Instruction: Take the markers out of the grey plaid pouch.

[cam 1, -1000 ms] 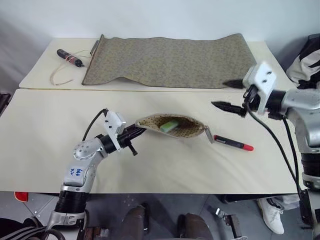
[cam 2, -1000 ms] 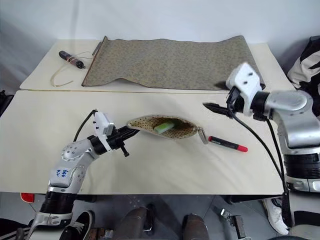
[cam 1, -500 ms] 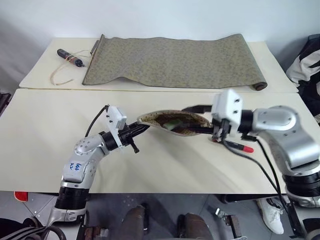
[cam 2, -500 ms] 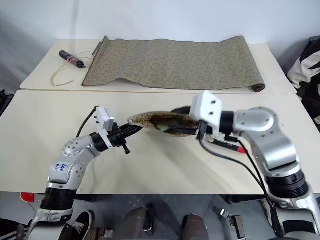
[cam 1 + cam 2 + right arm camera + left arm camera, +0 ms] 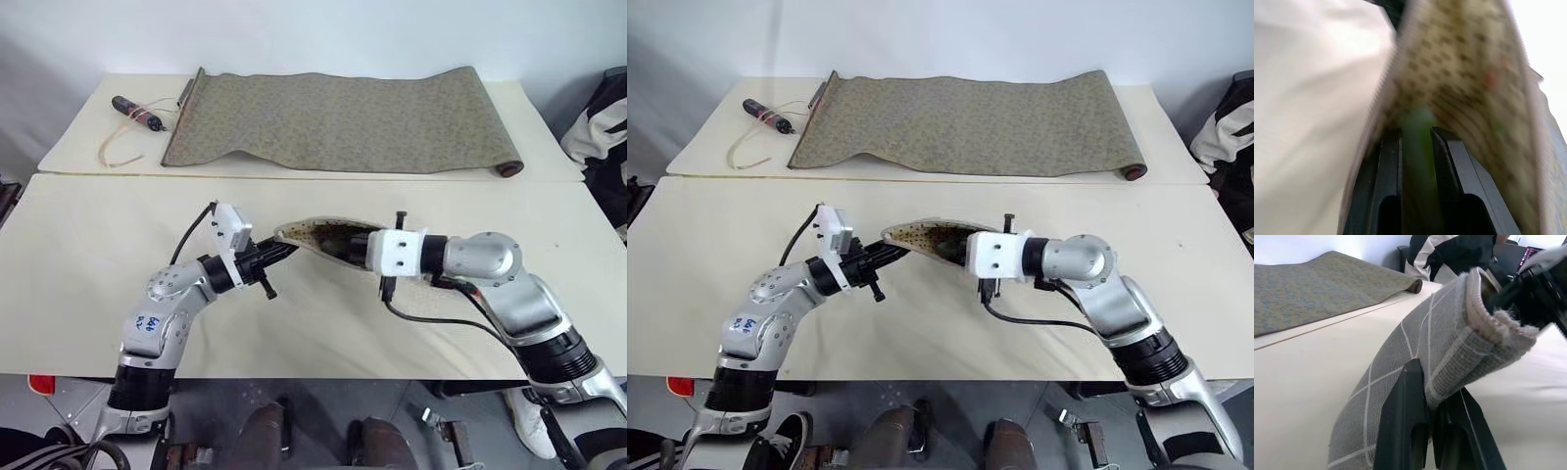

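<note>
The grey plaid pouch [image 5: 312, 235] hangs just above the front table, mouth open and tan speckled lining [image 5: 1464, 63] showing. My left gripper [image 5: 280, 253] is shut on its left end, with the plaid fabric [image 5: 1449, 347] pinched between the black fingers [image 5: 1410, 391]. My right gripper [image 5: 345, 247] reaches into the pouch mouth from the right. In the right wrist view the pale green marker [image 5: 1418, 127] lies between its two fingers [image 5: 1388, 161], which close on it from both sides.
On the far table lies the long olive patterned cloth roll [image 5: 338, 122], with a dark stick tied with tan cord [image 5: 137, 113] to its left. A black-and-white striped garment [image 5: 602, 127] sits at the right edge. The front table [image 5: 88, 264] is cream.
My right arm swung down and leftward from above the table's right side into the pouch mouth, and its fingers narrowed around the green marker. The left gripper kept its hold.
</note>
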